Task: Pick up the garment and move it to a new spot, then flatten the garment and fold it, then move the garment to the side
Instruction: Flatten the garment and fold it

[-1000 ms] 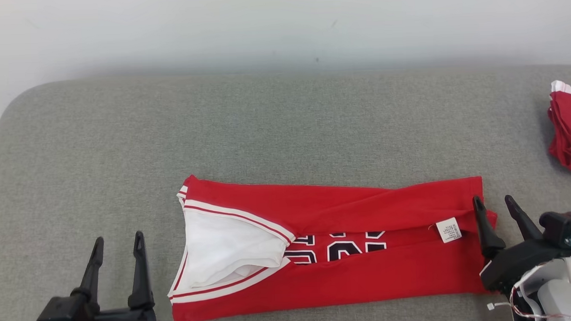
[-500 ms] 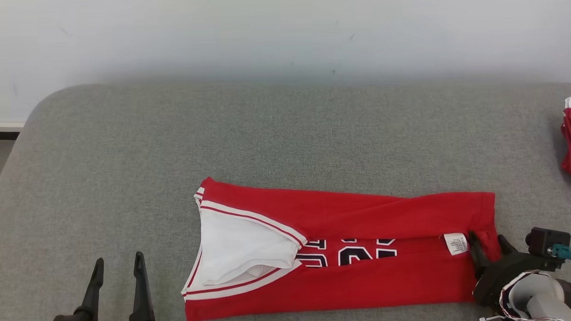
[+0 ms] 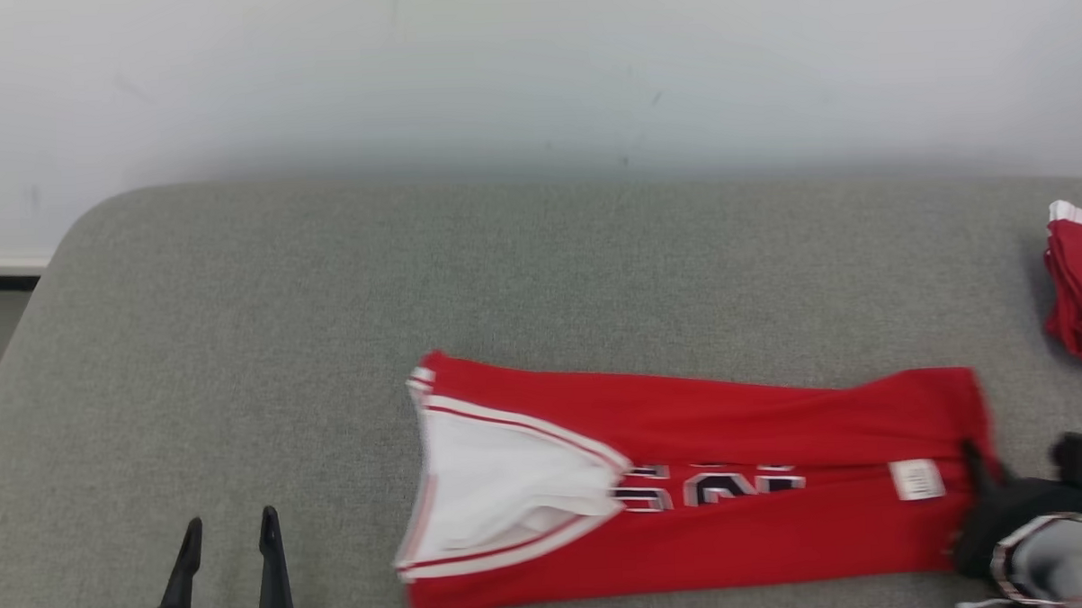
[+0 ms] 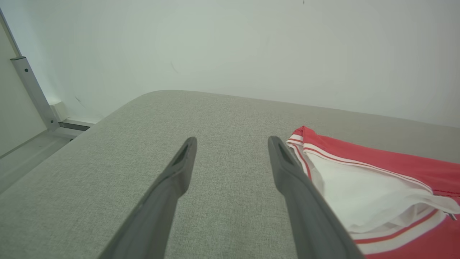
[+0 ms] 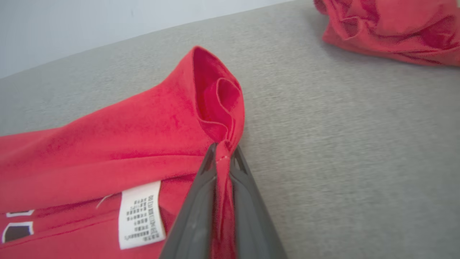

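The garment (image 3: 707,424) is a red jersey with white trim and dark numbers, folded lengthwise into a strip on the grey cushion (image 3: 414,281). Its white-lined neck end points left and its hem end right. My right gripper (image 3: 974,460) is shut on the hem edge of the garment (image 5: 169,118), with red cloth pinched between its fingers (image 5: 201,201) beside a white care label (image 5: 140,214). My left gripper (image 3: 230,535) stands open at the lower left, off the cloth. In the left wrist view its fingers (image 4: 287,172) frame bare cushion, and the garment's neck end (image 4: 359,187) lies just to the right.
A second bundle of red cloth (image 3: 1081,294) lies at the cushion's right edge, also in the right wrist view as red cloth (image 5: 388,28). A pale wall (image 3: 532,61) rises behind the cushion. Floor and a metal frame (image 4: 28,90) show past the cushion's rounded left corner.
My right gripper has closed on the garment's hem edge, where it stood open before. The head camera has shifted, so the whole picture sits further right and lower. The left gripper stays open.
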Controlling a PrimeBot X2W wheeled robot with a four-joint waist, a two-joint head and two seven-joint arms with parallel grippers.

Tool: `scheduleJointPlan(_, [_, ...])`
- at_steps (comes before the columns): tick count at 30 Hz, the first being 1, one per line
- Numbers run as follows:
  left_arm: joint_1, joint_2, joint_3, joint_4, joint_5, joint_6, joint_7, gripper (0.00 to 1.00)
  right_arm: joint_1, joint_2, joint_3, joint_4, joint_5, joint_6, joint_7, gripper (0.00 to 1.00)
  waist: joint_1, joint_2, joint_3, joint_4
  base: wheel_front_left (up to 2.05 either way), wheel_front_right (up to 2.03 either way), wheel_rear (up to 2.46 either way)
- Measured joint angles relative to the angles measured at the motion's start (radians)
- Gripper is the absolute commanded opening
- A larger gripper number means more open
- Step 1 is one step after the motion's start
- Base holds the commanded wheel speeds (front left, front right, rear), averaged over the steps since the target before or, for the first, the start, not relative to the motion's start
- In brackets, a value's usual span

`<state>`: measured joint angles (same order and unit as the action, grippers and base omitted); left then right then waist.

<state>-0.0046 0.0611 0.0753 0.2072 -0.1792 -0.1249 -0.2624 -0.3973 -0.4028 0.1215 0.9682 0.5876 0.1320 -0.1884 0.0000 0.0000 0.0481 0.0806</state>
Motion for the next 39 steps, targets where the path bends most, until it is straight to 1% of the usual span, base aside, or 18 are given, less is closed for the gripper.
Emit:
scheduleJointPlan(4, [0.027, -0.002, 0.003, 0.004, 0.012, -0.004, 0.0, 1.0, 0.022, -0.1, -0.028, 0.025, 0.019, 0.0, -0.02, 0.0, -0.0001, 0.0, -0.027, -0.008, 0.0, 0.0, 0.0])
scheduleJointPlan(6, [0.04, -0.003, 0.009, 0.004, 0.015, -0.004, 0.0, 1.0, 0.033, -0.13, -0.035, 0.027, 0.027, 0.0, -0.024, 0.0, -0.0001, 0.0, -0.041, -0.014, 0.0, 0.0, 0.0])
scheduleJointPlan(9, [0.056, -0.004, 0.021, -0.006, 0.018, -0.005, 0.0, 1.0, 0.036, -0.144, -0.027, 0.005, 0.029, 0.0, -0.028, 0.0, -0.0001, -0.0001, -0.052, -0.03, 0.0, 0.0, 0.0])
scheduleJointPlan(13, [0.067, -0.005, 0.043, -0.008, 0.017, -0.005, 0.0, 1.0, 0.039, -0.135, -0.001, -0.074, 0.044, 0.0, -0.029, 0.0, -0.0001, 0.0, -0.059, -0.053, 0.0, 0.0, 0.0])
scheduleJointPlan(18, [0.068, -0.007, 0.047, -0.008, 0.017, -0.006, 0.0, 1.0, 0.074, -0.077, 0.054, -0.244, 0.056, 0.0, -0.008, 0.0, -0.0001, 0.0, -0.064, -0.069, 0.0, 0.0, 0.0])
scheduleJointPlan(24, [0.066, -0.008, 0.038, -0.001, 0.017, -0.006, 0.0, 1.0, 0.117, 0.021, 0.136, -0.477, 0.07, 0.0, 0.066, 0.0, 0.0, 0.0, -0.061, -0.066, 0.0, 0.0, 0.0])
scheduleJointPlan(29, [0.055, -0.009, 0.014, 0.006, 0.017, -0.006, 0.0, 1.0, 0.119, 0.108, 0.196, -0.611, 0.038, 0.0, 0.129, 0.0, 0.0, 0.0, -0.059, -0.051, 0.0, 0.0, 0.0])
scheduleJointPlan(31, [0.044, -0.009, 0.004, 0.007, 0.017, -0.006, 0.0, 1.0, 0.112, 0.143, 0.224, -0.63, 0.026, 0.0, 0.156, 0.0, -0.0001, 0.0, -0.058, -0.041, 0.0, 0.0, 0.0])
scheduleJointPlan(34, [0.035, -0.01, -0.017, 0.017, 0.016, -0.006, 0.0, 1.0, 0.09, 0.191, 0.249, -0.629, 0.012, 0.0, 0.17, 0.0, 0.0, 0.0, -0.056, -0.023, 0.0, 0.0, 0.0])
scheduleJointPlan(39, [0.012, -0.01, -0.047, 0.034, 0.007, -0.006, 0.0, 1.0, 0.028, 0.267, 0.274, -0.56, -0.013, 0.0, 0.165, 0.0, -0.0001, 0.0, -0.052, 0.013, 0.0, 0.0, 0.0])
